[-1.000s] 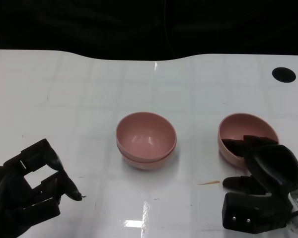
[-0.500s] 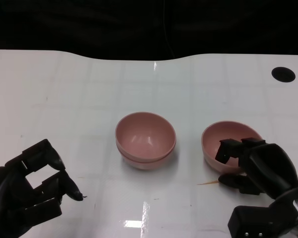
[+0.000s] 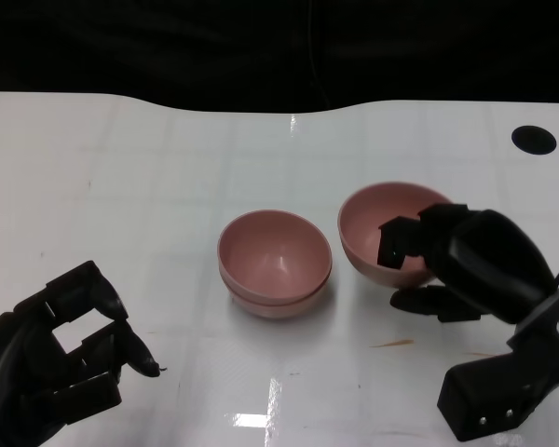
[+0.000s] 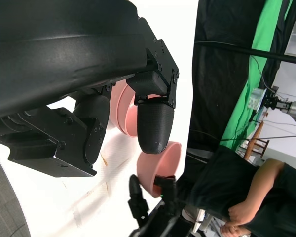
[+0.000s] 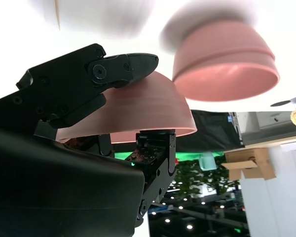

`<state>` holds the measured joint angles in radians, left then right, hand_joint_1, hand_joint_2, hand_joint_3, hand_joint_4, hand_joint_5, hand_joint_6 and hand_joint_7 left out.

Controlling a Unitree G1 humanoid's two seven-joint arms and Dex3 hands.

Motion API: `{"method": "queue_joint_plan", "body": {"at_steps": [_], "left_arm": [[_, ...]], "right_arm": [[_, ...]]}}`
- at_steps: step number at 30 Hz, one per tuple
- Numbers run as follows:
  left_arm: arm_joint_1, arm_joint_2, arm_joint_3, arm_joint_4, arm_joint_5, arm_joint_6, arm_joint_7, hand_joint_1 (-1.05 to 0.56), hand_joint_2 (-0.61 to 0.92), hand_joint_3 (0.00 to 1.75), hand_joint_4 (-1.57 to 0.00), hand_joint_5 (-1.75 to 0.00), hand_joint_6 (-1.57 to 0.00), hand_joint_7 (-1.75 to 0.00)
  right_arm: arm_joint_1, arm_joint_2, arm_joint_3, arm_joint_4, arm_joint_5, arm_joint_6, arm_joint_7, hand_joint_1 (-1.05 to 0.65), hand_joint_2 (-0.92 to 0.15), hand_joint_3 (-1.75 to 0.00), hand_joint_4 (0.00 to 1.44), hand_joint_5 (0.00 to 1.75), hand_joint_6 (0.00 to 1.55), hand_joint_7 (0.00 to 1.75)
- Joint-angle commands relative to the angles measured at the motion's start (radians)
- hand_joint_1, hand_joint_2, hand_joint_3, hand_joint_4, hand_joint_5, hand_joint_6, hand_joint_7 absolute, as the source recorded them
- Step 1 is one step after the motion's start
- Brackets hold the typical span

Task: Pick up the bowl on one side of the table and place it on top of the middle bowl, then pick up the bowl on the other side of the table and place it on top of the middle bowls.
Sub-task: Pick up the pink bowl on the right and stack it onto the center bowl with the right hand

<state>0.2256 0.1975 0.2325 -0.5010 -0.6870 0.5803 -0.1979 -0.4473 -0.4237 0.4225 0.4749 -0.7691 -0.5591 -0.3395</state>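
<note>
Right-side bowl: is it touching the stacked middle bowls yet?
Apart. In the head view the bowl, gripped by the right hand, shows a strip of white table between it and the middle bowls.

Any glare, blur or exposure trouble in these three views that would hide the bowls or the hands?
Head view: sharp; a ceiling-light glare patch on the white table near the front edge, clear of the stacked bowls and the held bowl. Right wrist view: table blown out white, the stacked bowls soft with blur, the held bowl clearer. Left wrist view: left hand fills the upper left of the frame, dark, clear detail.
</note>
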Motion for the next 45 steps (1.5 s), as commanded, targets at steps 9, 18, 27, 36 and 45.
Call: {"method": "queue_joint_plan", "body": {"at_steps": [9,18,27,36,45], "left_arm": [[-0.002,0.005,0.006,-0.005,0.014,-0.018,-0.002,0.27,0.92,1.4,-0.89,-1.75,-0.66,-1.75],[0.005,-0.004,-0.007,-0.021,0.033,-0.02,0.014,0.27,0.92,1.38,-0.89,-1.75,-0.66,-1.75],[0.015,-0.018,-0.015,-0.034,0.044,-0.023,0.013,0.27,0.92,1.36,-0.88,-1.75,-0.65,-1.75],[0.019,-0.018,-0.017,-0.038,0.043,-0.019,0.015,0.26,0.92,1.32,-0.89,-1.75,-0.66,-1.75],[0.021,-0.013,-0.013,-0.03,0.043,-0.024,0.004,0.26,0.92,1.32,-0.88,-1.75,-0.67,-1.75]], "right_arm": [[-0.103,0.004,-0.055,-0.115,0.038,0.0,0.108,-0.24,-0.74,-0.63,0.86,1.75,0.64,1.75],[-0.155,0.076,-0.018,-0.11,0.02,-0.035,0.133,-0.26,-0.7,-0.72,0.95,1.75,0.71,1.75],[-0.183,0.138,0.03,-0.056,0.006,-0.052,0.149,-0.24,-0.61,-0.78,0.96,1.75,0.72,1.75],[-0.218,0.181,0.066,0.038,-0.014,-0.047,0.145,-0.17,-0.45,-1.12,0.98,1.75,0.73,1.75],[-0.251,0.217,0.098,0.157,-0.039,-0.056,0.087,-0.19,-0.47,-1.13,0.95,1.75,0.71,1.75]]}}
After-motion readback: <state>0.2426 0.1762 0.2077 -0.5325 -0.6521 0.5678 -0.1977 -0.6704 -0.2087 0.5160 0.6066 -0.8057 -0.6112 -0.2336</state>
